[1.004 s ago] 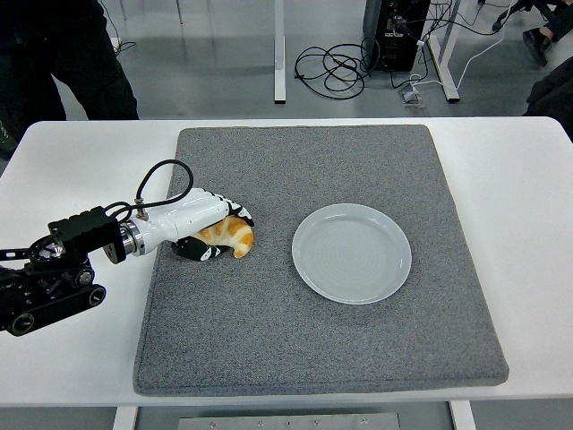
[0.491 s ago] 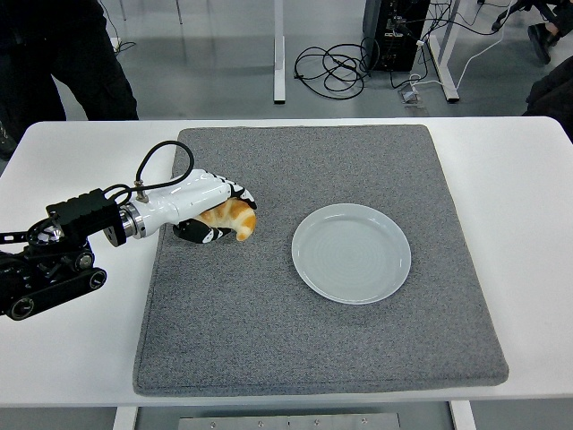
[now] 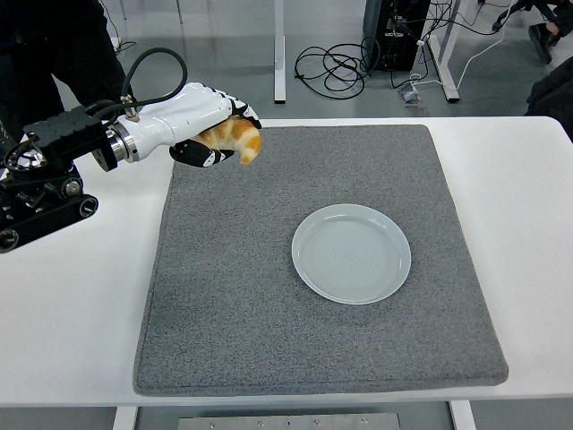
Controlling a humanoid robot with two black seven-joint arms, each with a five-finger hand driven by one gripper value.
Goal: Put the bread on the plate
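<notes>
Left hand (image 3: pixel 204 125) had fingers wrapped round bread (image 3: pixel 236 138), up over grey mat's (image 3: pixel 295 331) far-left corner; plate (image 3: pixel 351 253) sat bare.

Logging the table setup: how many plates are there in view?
1. The plate lies empty on the grey mat, right of centre. The left robot hand holds the bread up, far left of it.

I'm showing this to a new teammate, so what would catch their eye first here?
First, the left hand raised at the upper left, its fingers closed on a golden croissant above the gray mat's far left corner. Next, the empty pale plate sitting right of the mat's center.
</notes>
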